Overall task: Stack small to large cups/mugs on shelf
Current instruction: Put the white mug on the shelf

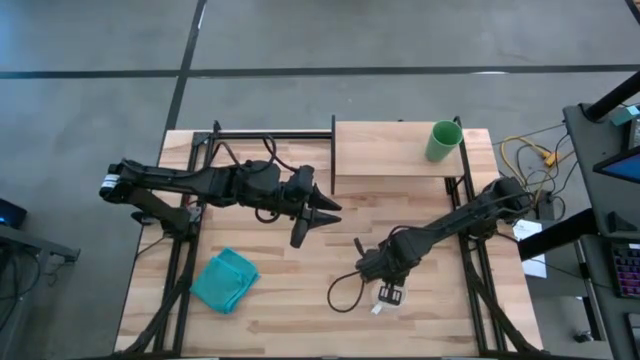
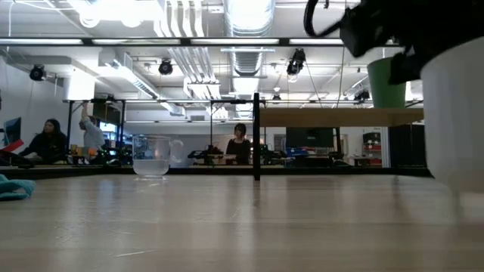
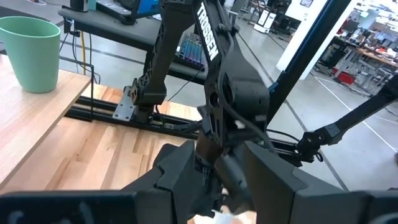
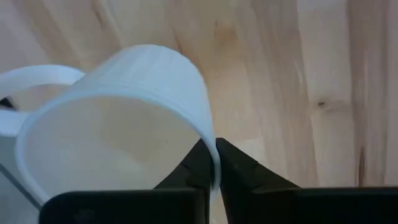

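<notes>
A pale green cup (image 1: pixel 443 140) stands on a light-wood shelf (image 1: pixel 385 150) with thin black posts, above a table (image 1: pixel 300 290) of blond planks streaked with darker grain. A teal cloth (image 1: pixel 225 279) lies crumpled on the planks. A white mug (image 4: pixel 118 124), faintly ribbed, fills the right wrist view, its rim pinched between the black fingers of the right gripper (image 4: pixel 214 168). The left gripper (image 1: pixel 312 208) and both arms are matte black, with white lettering on one arm. A clear glass (image 2: pixel 152 156) catches the ceiling light. The floor beyond is grey concrete.
</notes>
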Robot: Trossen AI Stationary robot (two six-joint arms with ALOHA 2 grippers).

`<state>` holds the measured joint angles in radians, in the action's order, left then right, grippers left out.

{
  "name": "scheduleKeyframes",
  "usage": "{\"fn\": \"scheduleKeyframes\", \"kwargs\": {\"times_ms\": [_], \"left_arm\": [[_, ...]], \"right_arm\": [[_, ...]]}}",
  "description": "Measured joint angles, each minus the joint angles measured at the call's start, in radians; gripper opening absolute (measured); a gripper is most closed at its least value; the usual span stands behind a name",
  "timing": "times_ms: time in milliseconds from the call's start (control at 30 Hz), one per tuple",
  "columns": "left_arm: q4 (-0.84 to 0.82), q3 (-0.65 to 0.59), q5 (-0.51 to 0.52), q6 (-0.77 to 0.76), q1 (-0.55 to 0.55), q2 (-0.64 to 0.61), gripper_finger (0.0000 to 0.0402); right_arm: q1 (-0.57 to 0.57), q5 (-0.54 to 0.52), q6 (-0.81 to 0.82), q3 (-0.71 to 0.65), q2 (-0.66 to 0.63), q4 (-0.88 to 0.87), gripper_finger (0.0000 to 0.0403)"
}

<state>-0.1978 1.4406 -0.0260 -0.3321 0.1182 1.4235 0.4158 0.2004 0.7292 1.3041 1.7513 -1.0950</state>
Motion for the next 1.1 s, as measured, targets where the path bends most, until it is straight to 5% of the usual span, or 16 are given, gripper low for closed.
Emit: {"fn": "scheduleKeyframes", "kwargs": {"times_ms": [633,1100], "left_arm": [[-0.001,0.0,0.002,0.106,-0.014,-0.018,0.0121],[-0.005,0.0,0.005,0.136,-0.067,-0.018,0.0121]], "right_arm": [[-0.305,-0.174,-0.172,0.023,-0.225,-0.385,0.0009],[-0.639,-0.371,-0.462,0.446,-0.162,-0.476,0.0009]]}}
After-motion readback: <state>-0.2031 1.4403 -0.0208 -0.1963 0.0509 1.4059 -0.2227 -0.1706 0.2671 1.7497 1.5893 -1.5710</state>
